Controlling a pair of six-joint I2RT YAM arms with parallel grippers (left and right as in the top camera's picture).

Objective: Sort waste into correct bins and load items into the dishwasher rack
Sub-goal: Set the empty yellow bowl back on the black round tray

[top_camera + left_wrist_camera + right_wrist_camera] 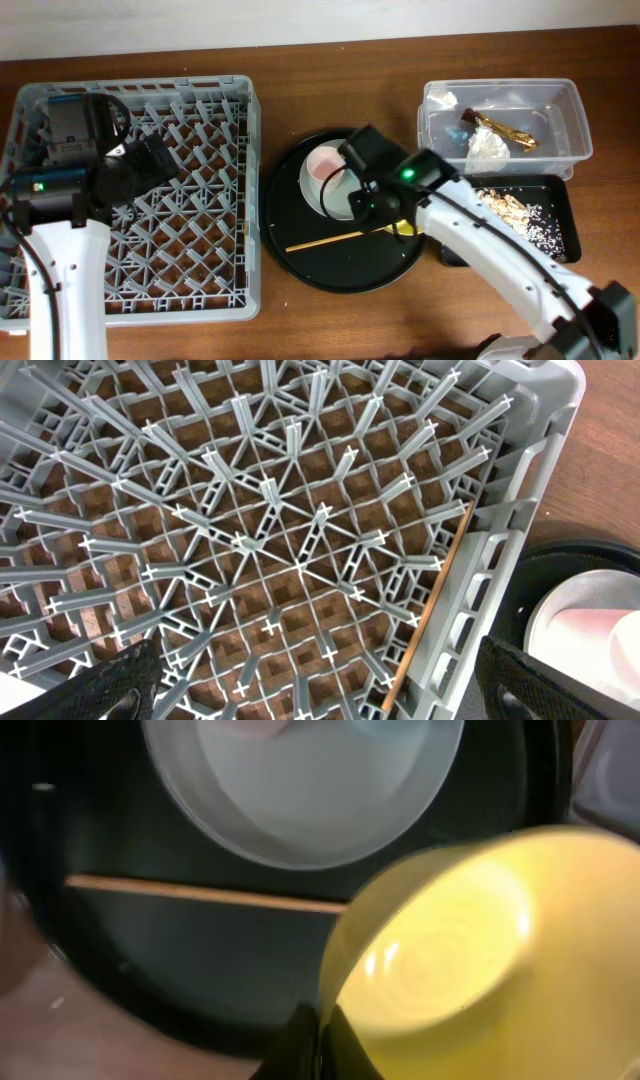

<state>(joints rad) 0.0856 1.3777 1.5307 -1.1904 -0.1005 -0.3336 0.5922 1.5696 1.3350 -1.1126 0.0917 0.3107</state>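
Observation:
My right gripper [322, 1032] is shut on the rim of the yellow bowl [450, 960], over the right side of the round black tray [300, 265]; the bowl shows only as a yellow sliver overhead [401, 229]. The pale plate [312, 188] with the pink cup [325, 163] on it and one chopstick [325, 241] lie on that tray. My left gripper [320, 685] is open and empty over the grey dishwasher rack [200, 290]. A second chopstick [432, 595] lies along the rack's inner right wall.
The clear tub [575, 110] at back right holds the white napkin [488, 148] and gold-brown wrapper [510, 130]. The shallow black tray [565, 200] in front of it holds beige food scraps [510, 208] and crumbs. Bare wooden table lies in front.

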